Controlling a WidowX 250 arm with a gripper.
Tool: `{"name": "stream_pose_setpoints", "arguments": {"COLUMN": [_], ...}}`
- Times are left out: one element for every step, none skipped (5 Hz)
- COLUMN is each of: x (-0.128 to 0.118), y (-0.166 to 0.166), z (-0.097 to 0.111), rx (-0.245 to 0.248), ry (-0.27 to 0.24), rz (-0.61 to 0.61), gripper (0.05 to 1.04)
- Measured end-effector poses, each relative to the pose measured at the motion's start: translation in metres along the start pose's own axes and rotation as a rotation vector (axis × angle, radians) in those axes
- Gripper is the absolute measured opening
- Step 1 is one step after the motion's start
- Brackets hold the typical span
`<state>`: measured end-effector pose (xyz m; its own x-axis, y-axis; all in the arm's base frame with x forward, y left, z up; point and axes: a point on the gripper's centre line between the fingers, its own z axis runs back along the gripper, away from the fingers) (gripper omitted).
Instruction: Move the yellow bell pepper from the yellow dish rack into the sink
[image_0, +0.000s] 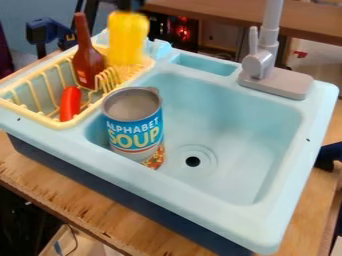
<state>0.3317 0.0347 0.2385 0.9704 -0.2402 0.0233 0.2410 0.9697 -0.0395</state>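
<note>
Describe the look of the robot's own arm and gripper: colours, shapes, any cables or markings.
The gripper is black, a small dark blocky shape at the top edge, just above the yellow thing. Its finer shape and any cables or markings cannot be made out, and too little can be told of the arm to describe it.

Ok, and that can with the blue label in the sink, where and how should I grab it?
I'd come from above and pinch the rim of the blue-labelled can on the side facing the drain. Its round mouth points up and looks open, while the yellow dish rack crowds the opposite side.
</note>
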Motion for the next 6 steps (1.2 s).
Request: {"name": "stream_pose_setpoints", "arguments": {"x": [-0.015, -0.031, -0.038, -0.038, -0.032, -0.025], "y": [-0.032, -0.064, -0.111, -0.149, -0.162, -0.155], "z": [0.018, 0.018, 0.012, -0.002, -0.013, -0.028], "rx": [0.022, -0.008, -0.092, -0.142, -0.12, -0.069], "ry": [-0.039, -0.051, -0.087, -0.115, -0.14, -0.107], "rz": [-0.064, -0.138, -0.278, -0.382, -0.417, -0.384], "gripper": [0.106, 0.106, 0.106, 0.106, 0.106, 0.106]}}
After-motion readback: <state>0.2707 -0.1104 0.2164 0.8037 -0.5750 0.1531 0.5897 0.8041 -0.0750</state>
